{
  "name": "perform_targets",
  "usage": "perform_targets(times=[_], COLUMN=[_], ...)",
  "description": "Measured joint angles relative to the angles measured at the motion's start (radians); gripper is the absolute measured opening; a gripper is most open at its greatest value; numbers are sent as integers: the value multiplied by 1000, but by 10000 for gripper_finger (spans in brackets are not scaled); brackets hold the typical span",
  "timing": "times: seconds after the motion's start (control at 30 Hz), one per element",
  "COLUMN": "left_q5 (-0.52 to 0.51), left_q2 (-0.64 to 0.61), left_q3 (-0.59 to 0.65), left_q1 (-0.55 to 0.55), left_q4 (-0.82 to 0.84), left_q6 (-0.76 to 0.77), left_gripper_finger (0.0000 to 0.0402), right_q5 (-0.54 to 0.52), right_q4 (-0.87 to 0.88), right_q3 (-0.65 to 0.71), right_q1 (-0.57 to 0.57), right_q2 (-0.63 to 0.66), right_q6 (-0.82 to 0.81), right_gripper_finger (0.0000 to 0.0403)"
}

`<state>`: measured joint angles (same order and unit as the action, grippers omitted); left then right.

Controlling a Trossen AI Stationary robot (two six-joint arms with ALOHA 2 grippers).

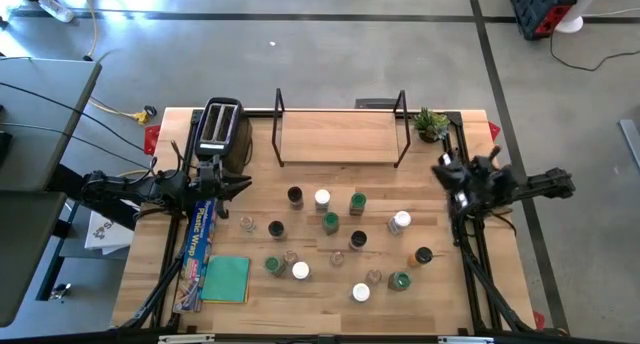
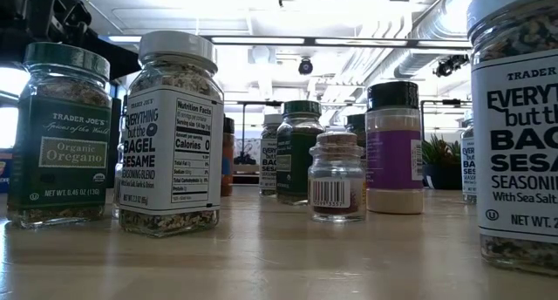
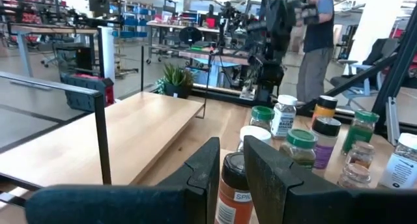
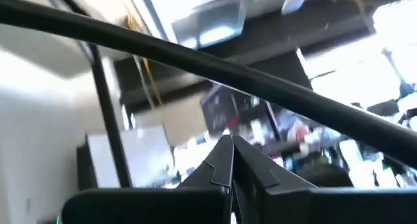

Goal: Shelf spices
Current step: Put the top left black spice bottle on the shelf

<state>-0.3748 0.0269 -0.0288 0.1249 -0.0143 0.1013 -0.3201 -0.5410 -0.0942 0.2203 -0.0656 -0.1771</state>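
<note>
Here I have the left gripper point(image 3: 231, 178) slightly open and empty, a spice jar with an orange label point(image 3: 232, 191) showing beyond it between its two dark fingers point(image 3: 202, 175) in the left wrist view; from above, that gripper point(image 1: 232, 184) sits at the left side of the table point(image 1: 320, 296), just in front of the black-and-silver toaster point(image 1: 219, 127) and over the top end of a blue foil box point(image 1: 199, 239), with a green cloth point(image 1: 227, 278) lying beside the box; the shelf point(image 1: 338, 136) stands at the back edge, its light wooden board bare, between the toaster and a small potted plant point(image 1: 432, 123); the rest of the spices point(image 1: 330, 222) stand scattered over the middle of the table in front of the shelf, green, white and dark lids mixed together, none on the board; at table height I read an oregano jar point(image 2: 59, 134) and an everything bagel sesame jar point(image 2: 170, 134) close to the camera; the right gripper point(image 1: 448, 174) hangs at the right side of the table, near the plant, and its own view shows the fingers point(image 4: 221, 165) pressed together on nothing; beyond the table, in the left wrist view, a person point(image 3: 318, 38) stands in the room.
</note>
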Motion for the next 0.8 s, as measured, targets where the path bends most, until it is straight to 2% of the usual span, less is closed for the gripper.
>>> perform_targets(times=[0.1, 0.2, 0.3, 0.4, 0.53, 0.67, 0.8], left_q5=[0, 4, 4, 4, 6, 6, -1], left_q2=[0, 0, 0, 0, 0, 0, 0], left_q3=[0, 0, 0, 0, 0, 0, 0], left_q1=[0, 0, 0, 0, 0, 0, 0], left_q4=[-1, -2, -6, -9, -54, -127, -223], left_q6=[0, 0, 0, 1, 56, 177, 349], left_gripper_finger=[65, 65, 65, 65, 65, 65, 65], right_q5=[-13, -25, -85, -137, -146, -54, 54], right_q4=[183, 404, 473, 487, 639, 999, 1343], right_q3=[-165, -347, -518, -699, -1000, -1355, -1688], right_q1=[0, 0, -1, -28, -111, -216, -289], right_q2=[-115, -314, -524, -717, -946, -1178, -1404], right_q6=[-36, -137, -230, -253, -336, -457, -416], right_gripper_finger=[0, 0, 0, 0, 0, 0, 0])
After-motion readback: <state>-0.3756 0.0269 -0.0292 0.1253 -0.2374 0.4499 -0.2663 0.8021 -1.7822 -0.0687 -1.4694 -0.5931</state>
